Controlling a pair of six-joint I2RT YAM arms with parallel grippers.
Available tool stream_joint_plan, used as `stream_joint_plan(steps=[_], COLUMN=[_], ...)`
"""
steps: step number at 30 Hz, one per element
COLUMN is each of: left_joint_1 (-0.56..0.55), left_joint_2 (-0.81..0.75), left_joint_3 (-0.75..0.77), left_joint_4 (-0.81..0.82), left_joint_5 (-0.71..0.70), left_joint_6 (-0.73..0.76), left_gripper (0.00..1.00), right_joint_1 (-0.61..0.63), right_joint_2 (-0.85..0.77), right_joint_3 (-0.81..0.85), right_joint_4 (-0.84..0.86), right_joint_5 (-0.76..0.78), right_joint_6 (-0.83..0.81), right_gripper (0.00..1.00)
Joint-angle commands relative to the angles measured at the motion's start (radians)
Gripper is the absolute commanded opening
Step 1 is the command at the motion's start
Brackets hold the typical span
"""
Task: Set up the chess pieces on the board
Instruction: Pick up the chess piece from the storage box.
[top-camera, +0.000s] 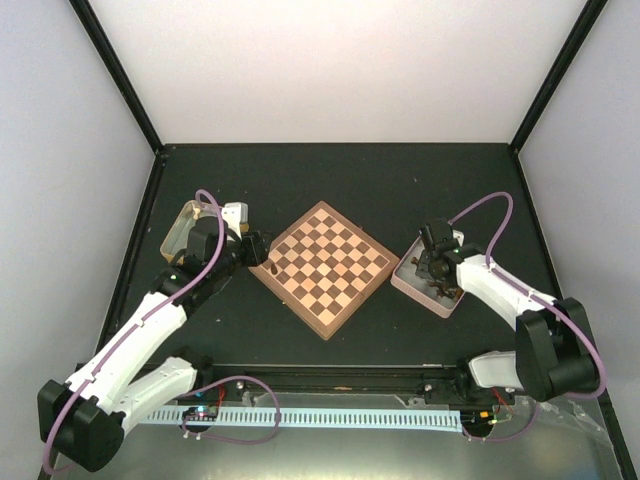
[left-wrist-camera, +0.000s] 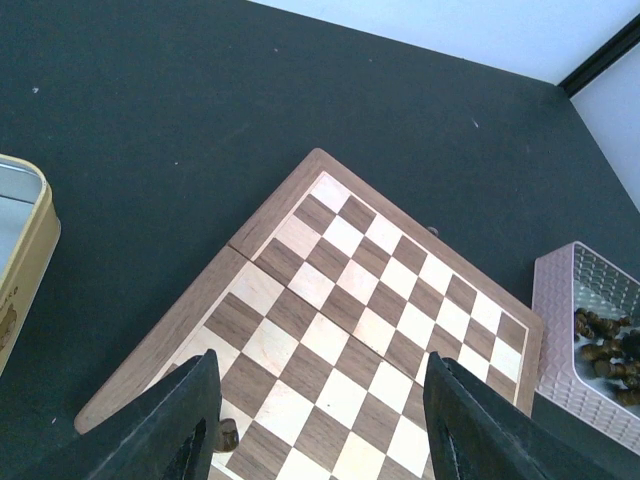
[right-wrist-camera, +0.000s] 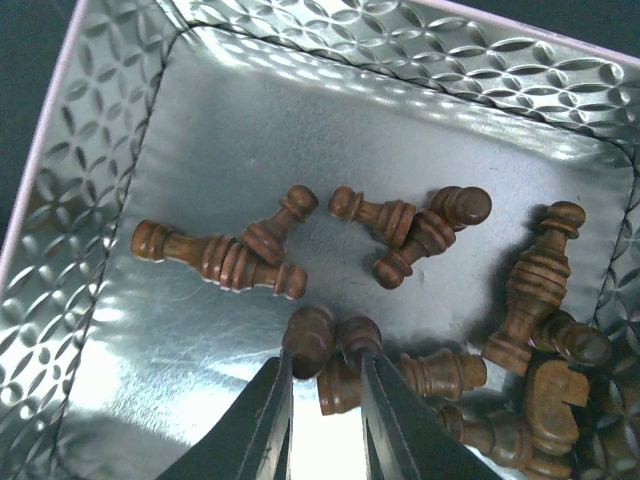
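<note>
The board (top-camera: 325, 268) lies as a diamond in the middle of the table. One dark chess piece (top-camera: 272, 268) stands near its left corner. My left gripper (top-camera: 258, 247) hovers over that corner, open and empty. In the left wrist view the same piece (left-wrist-camera: 228, 435) stands beside my left finger (left-wrist-camera: 170, 420), and the board (left-wrist-camera: 370, 330) fills the space between the jaws. My right gripper (top-camera: 437, 275) reaches down into the pink tray (top-camera: 410, 283). In the right wrist view its jaws (right-wrist-camera: 328, 352) are narrowed onto round-headed dark pieces (right-wrist-camera: 308, 338) at the tips. Several more dark pieces (right-wrist-camera: 225, 260) lie loose on the tray floor.
A gold tray (top-camera: 175, 232) sits left of the board; its rim shows in the left wrist view (left-wrist-camera: 20, 250). The pink tray's embossed metal wall (right-wrist-camera: 120, 150) rises around my right gripper. Black table surface (top-camera: 330, 175) lies behind the board.
</note>
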Motion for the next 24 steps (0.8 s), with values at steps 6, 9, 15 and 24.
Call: stream_joint_plan(steps=[6, 9, 15, 24], left_joint_1=[-0.005, -0.005, -0.005, -0.005], left_joint_2=[-0.005, -0.006, -0.009, -0.045], left_joint_3=[-0.006, -0.006, -0.005, 0.006], left_joint_4=[0.030, 0.029, 0.021, -0.048], left_joint_5=[-0.014, -0.017, -0.024, -0.051], left_joint_6=[0.001, 0.001, 0.001, -0.021], left_gripper=[0.58, 0.58, 0.58, 0.58], right_joint_1=[-0.024, -0.027, -0.028, -0.022], right_joint_2=[0.084, 0.104, 0.102, -0.018], right_joint_3=[0.023, 0.023, 0.025, 0.056], right_joint_4=[0.078, 0.088, 0.085, 0.036], right_joint_5=[0.013, 0.008, -0.007, -0.082], right_joint_6=[-0.038, -0.045, -0.057, -0.080], right_gripper=[0.21, 0.18, 0.05, 0.01])
